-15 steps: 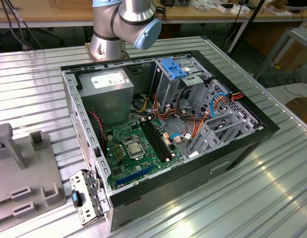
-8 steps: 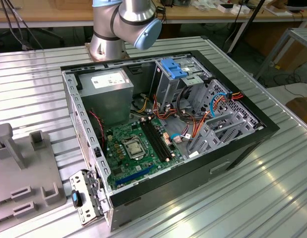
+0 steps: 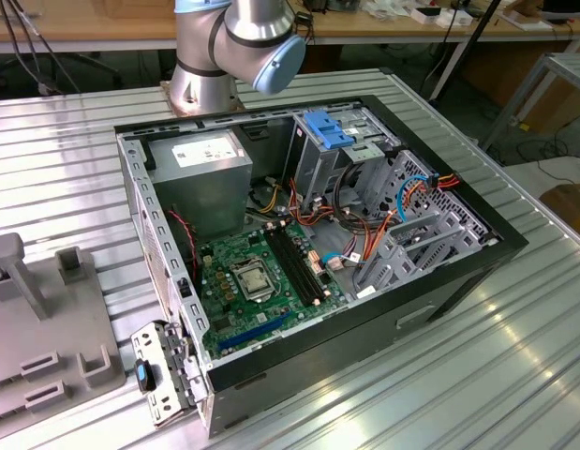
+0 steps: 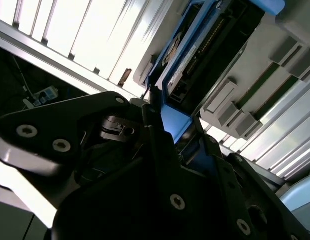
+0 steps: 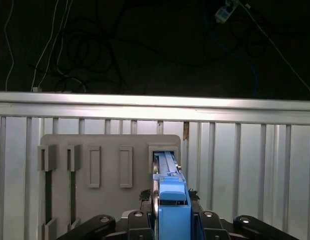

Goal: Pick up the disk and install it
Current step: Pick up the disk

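Disk (image 5: 167,167) likely rigid, dense, shock-sensitive; end effector (image 5: 173,207) clamped on its blue carrier end, body seated in grey holder (image 5: 94,150) slot.

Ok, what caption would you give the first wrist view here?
Gripper closed on the disk, upright in a slot of the grey holder on the slatted table.
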`<action>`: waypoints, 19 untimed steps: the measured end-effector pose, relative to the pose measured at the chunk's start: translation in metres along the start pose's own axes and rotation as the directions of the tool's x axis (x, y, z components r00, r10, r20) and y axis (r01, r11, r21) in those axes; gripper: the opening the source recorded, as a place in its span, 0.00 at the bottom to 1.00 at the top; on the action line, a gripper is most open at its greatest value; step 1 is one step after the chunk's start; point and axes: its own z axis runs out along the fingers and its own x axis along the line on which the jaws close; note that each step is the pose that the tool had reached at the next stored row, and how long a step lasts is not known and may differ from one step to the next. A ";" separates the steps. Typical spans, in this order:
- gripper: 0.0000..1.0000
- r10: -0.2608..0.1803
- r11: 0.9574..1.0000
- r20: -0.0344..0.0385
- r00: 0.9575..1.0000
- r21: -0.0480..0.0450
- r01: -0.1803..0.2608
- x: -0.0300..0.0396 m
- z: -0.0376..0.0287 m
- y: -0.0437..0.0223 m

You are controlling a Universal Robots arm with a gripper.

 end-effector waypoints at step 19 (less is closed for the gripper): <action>0.37 0.000 1.000 0.000 1.000 0.000 0.000 -0.0010 -0.0930 -0.0009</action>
